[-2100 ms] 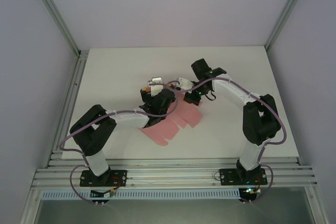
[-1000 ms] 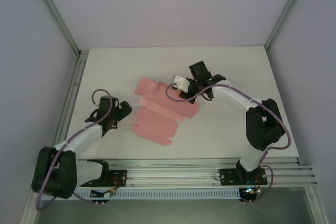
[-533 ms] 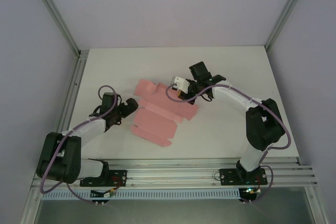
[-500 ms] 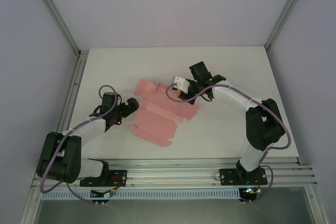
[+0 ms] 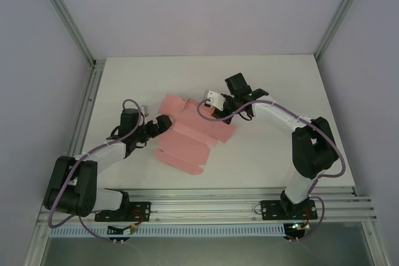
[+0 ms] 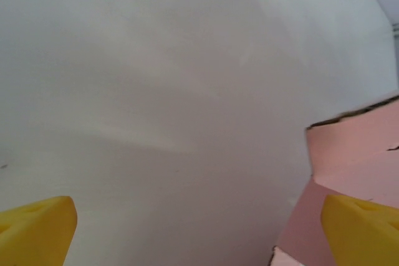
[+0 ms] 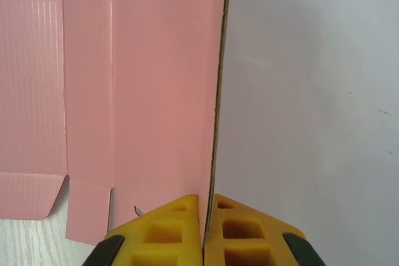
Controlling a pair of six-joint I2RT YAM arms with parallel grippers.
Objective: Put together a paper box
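The pale pink die-cut paper card sheet (image 5: 190, 138) lies on the white table (image 5: 274, 154), its right edge pinched by the closed right gripper (image 7: 203, 216). The left gripper (image 5: 161, 124), wide open, has swung back to the sheet's left edge, so 2-handed folding can begin.

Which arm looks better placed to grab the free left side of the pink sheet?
Left. The left gripper, open and empty, sits at the paper box's left edge; the right gripper is shut on the opposite edge.
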